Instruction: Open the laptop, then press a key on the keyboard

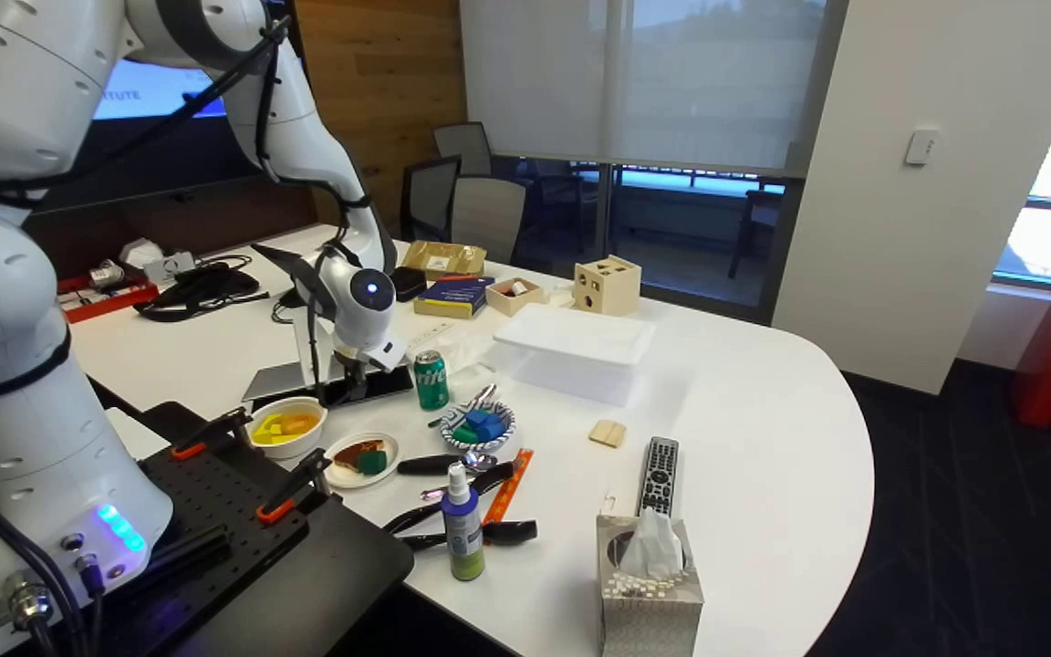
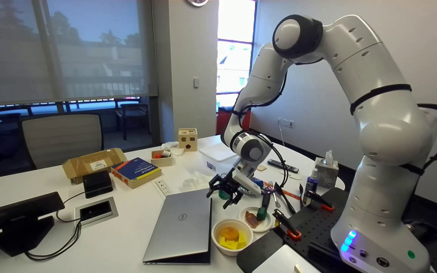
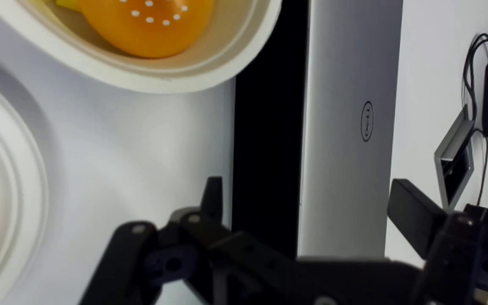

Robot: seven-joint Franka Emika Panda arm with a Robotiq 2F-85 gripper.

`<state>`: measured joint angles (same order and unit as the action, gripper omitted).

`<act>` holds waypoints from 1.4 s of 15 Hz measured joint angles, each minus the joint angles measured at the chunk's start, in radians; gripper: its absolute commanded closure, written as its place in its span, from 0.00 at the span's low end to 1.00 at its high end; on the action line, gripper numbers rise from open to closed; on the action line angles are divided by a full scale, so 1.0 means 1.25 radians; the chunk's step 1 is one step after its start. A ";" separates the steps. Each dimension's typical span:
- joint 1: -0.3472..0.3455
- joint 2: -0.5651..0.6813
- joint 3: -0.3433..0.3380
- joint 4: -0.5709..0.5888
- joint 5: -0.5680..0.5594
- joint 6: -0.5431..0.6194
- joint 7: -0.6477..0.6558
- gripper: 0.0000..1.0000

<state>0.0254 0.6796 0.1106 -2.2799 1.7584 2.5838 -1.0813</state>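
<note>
The laptop (image 2: 182,227) lies on the table, its silver lid raised slightly along the side facing the robot base. The lid shows in the wrist view (image 3: 345,178) with a black strip, the dark inner deck (image 3: 269,127), beside it. The dark part also shows in an exterior view (image 1: 389,383). Single keys of the keyboard cannot be made out. My gripper (image 3: 312,201) is open and empty. In the wrist view its fingers appear on either side of the laptop. In an exterior view the gripper (image 2: 218,199) is above the laptop's right far corner; contact is not visible.
A white bowl (image 3: 163,82) with orange and yellow pieces stands close beside the laptop's open side. A plate (image 3: 28,169) is near it. A green can (image 1: 431,381) stands by the gripper. A black stand (image 2: 17,220) and cables are beyond the laptop's hinge side.
</note>
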 measured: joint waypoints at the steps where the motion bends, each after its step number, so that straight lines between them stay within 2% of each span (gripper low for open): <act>1: 0.001 0.015 0.004 0.014 0.000 -0.002 -0.002 0.00; 11: 0.096 0.095 -0.041 0.120 -0.006 -0.048 -0.006 0.00; 16: 0.104 0.099 -0.044 0.143 -0.008 -0.056 -0.015 0.00; 21: 0.100 0.099 -0.056 0.145 -0.008 -0.113 -0.041 0.00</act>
<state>0.1504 0.8039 0.0409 -2.0988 1.7485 2.4423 -1.1328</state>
